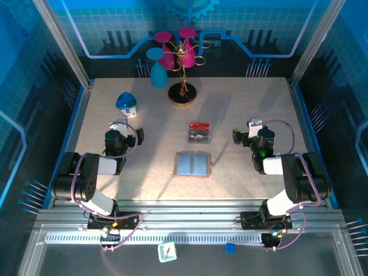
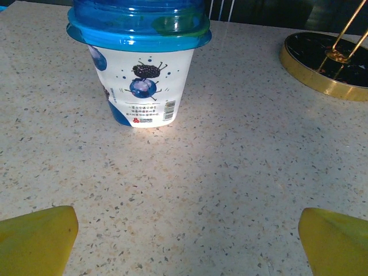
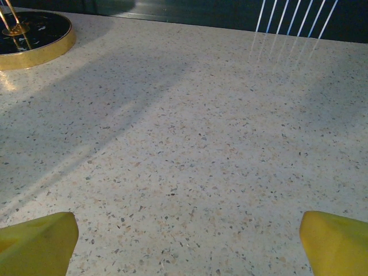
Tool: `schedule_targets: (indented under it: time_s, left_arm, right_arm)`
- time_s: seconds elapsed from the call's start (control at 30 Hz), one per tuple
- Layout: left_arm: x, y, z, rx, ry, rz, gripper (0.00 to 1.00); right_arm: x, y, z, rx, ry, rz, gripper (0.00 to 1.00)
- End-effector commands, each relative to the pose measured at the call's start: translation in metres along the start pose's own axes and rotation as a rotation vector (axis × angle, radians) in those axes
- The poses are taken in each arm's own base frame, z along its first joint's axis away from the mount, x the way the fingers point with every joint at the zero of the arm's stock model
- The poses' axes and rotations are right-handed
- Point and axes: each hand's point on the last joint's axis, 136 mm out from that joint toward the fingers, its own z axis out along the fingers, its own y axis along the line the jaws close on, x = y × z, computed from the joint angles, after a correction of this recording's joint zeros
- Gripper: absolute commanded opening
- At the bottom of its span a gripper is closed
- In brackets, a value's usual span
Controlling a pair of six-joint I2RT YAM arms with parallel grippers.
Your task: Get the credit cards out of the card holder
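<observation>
Lower corners of each wrist view: left gripper (image 2: 187,230) and right gripper (image 3: 187,230), yellow fingers spread wide, empty, bare speckled table (image 3: 190,144) between them. Upper left of the left wrist view: blue-lidded cup (image 2: 141,75), berry pictures, barcode, print unreadable. Centre of the top view: card holder (image 1: 192,164) open flat; credit cards (image 1: 199,132), red and dark, just above it

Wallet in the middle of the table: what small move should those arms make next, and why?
Probably swing the right pincer inward and down toward the wallet, which lies open on the table. Both pincers are open and empty, one off to each side of it. The left pincer faces a yoghurt cup instead, and the right one looks slightly nearer.
</observation>
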Motion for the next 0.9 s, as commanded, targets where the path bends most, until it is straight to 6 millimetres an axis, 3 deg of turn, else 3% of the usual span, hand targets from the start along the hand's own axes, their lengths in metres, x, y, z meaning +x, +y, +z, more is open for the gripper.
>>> schedule_targets:
  time_s: [0.0,0.87]
  left_arm:
    - [-0.0131,0.0,0.0019,-0.007,-0.044,0.021,0.99]
    - [-0.0128,-0.0001,0.002,-0.006,-0.043,0.021,0.99]
  right_arm:
    - [-0.0117,0.0022,0.0029,-0.008,-0.036,-0.013,1.0]
    - [-0.0114,0.003,0.0027,-0.019,-0.037,-0.011,1.0]
